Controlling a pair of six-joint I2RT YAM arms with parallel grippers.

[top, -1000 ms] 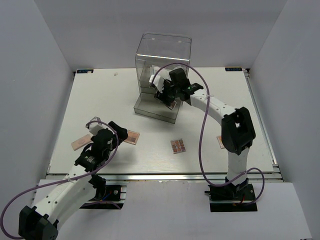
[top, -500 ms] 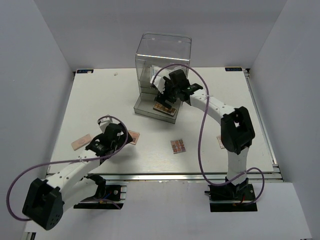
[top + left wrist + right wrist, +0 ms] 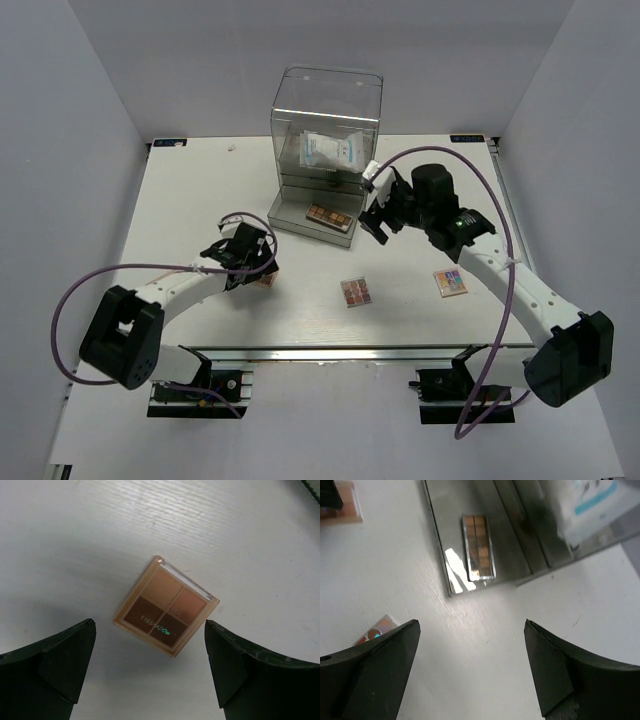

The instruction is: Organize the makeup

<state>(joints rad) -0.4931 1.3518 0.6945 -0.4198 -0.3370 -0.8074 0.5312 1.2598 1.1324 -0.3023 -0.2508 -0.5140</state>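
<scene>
The clear acrylic drawer box [image 3: 328, 110] stands at the back with its bottom drawer [image 3: 290, 222] pulled out. A long narrow palette [image 3: 330, 214] lies in the drawer and also shows in the right wrist view [image 3: 478, 547]. The white blue-printed packet [image 3: 333, 150] sits inside the box. My right gripper [image 3: 378, 215] is open and empty, just right of the drawer. My left gripper [image 3: 252, 262] is open and hovers over a brown four-square palette [image 3: 166, 605], with a finger on either side and neither touching it. No round black pot is clearly in view.
A small palette with round pans [image 3: 355, 292] lies at the table's middle front and shows at the lower left of the right wrist view [image 3: 375, 630]. A multicoloured palette [image 3: 450, 282] lies to the right, under my right arm. The left arm's cable loops over the table's left side.
My right gripper has drawn back to the right from the drawer, leaving the long narrow palette in it. My left gripper has moved right, over the brown palette.
</scene>
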